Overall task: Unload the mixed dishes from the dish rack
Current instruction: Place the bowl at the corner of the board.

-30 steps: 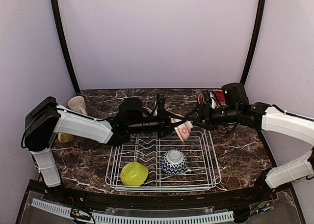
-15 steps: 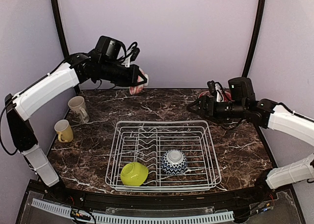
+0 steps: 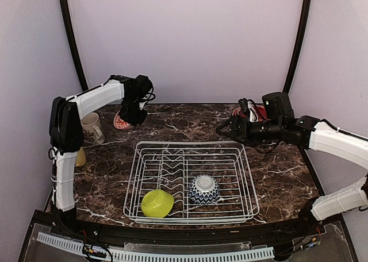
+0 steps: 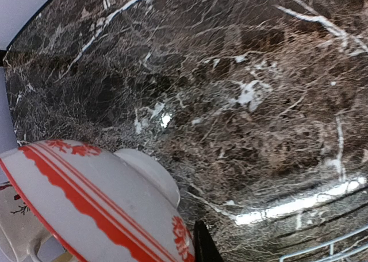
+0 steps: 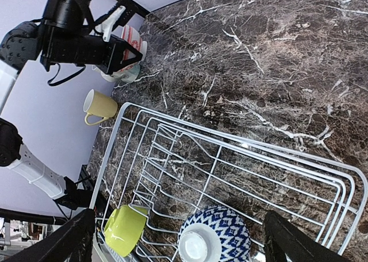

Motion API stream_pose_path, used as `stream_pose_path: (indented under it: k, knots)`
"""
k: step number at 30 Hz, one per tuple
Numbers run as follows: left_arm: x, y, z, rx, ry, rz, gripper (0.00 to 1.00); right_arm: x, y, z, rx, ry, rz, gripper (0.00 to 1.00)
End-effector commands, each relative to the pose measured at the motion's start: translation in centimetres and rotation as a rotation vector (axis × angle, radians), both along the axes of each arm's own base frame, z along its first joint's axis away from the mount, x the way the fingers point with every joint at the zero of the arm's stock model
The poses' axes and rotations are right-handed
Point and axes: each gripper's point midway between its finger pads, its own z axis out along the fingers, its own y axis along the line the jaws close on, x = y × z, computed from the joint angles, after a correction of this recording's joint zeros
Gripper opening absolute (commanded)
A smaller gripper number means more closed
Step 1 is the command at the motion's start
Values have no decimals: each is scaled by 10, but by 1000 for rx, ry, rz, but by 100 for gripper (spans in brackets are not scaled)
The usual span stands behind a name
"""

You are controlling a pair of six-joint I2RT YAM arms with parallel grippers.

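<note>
moved: pink-white bowl (image 3: 120,123) lowered back-left beside cream mug (image 3: 92,127) | left jaws: clenched on it | right jaws: released, well apart

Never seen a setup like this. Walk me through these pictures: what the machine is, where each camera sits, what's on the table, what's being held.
These are two robot arms bolted at the near edge of a marble table. One picture looks down from above and behind them. The other two come from a camera on each wrist. A white wire dish rack holds a lime bowl and a blue-patterned bowl. A cream mug and a yellow mug stand at the left. The left gripper is shut on a red-and-white bowl near the far left corner. The right gripper is open and empty.
</note>
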Motion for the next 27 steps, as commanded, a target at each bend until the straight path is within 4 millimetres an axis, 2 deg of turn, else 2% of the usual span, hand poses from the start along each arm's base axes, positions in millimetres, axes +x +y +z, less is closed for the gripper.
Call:
stream_pose_path:
  k: [1,8,11,14,17,18,23,27]
  knots:
    - [4,24,19,52,-25,21,1,3,5,-2,8,10,18,99]
    - [3,32,-34,42,94,51,1,7,26,-3,9,34,86,99]
    - [2,42,-47,61,120,69,1,2,42,-5,-23,21,159,99]
    - [0,50,-55,93,128,83,1,-12,63,-13,-98,11,286,99]
    - [-3,48,-60,77,145,81,2,-31,84,-22,-168,18,417,99]
    - [-4,49,-62,79,151,79,5,-37,92,-20,-183,9,463,99]
    - [-7,57,-68,106,166,87,12,-69,121,-41,-328,-71,656,99]
    - [-9,61,-70,121,173,95,24,-87,137,-40,-312,-56,751,99]
